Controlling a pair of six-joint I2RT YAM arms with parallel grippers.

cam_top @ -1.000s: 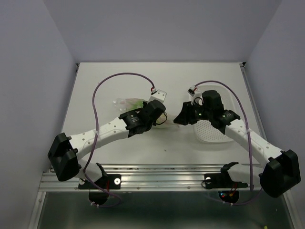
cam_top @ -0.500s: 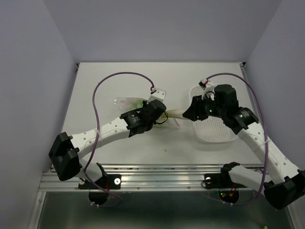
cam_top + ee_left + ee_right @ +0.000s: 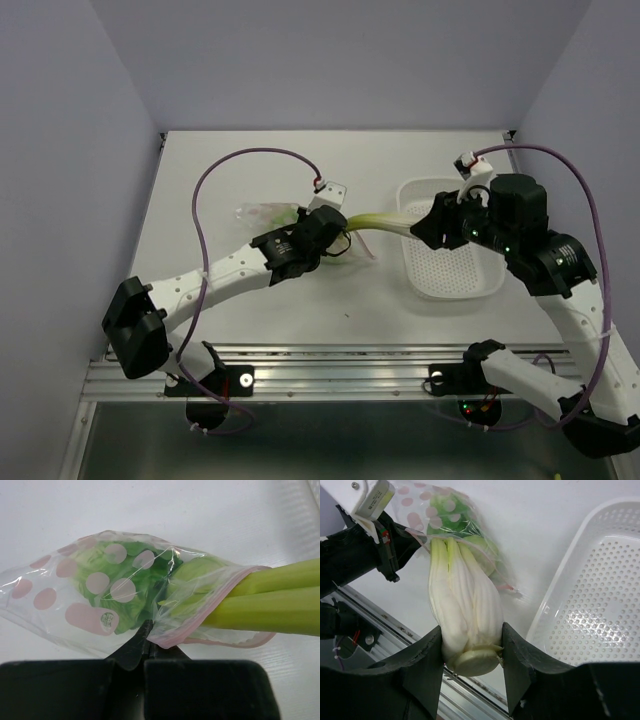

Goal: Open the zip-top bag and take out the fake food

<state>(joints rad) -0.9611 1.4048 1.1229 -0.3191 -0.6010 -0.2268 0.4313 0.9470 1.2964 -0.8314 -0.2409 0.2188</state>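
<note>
Presently the left gripper [image 3: 148, 632] is pinched shut on the near edge of the bag [image 3: 85, 587], which lies left of centre on the surface [image 3: 230, 170]. The right gripper [image 3: 470, 647] clamps the pale base of a stalk [image 3: 462, 600]. The stalk is partly out of the bag's mouth and points toward the tray [image 3: 620, 540] on the right. Leafy greens [image 3: 135, 585] are inside.

Risks: the leafy end may catch at the mouth and drag the bag out of that thin pinch. The right grip sits near the stalk's end and could slip.
</note>
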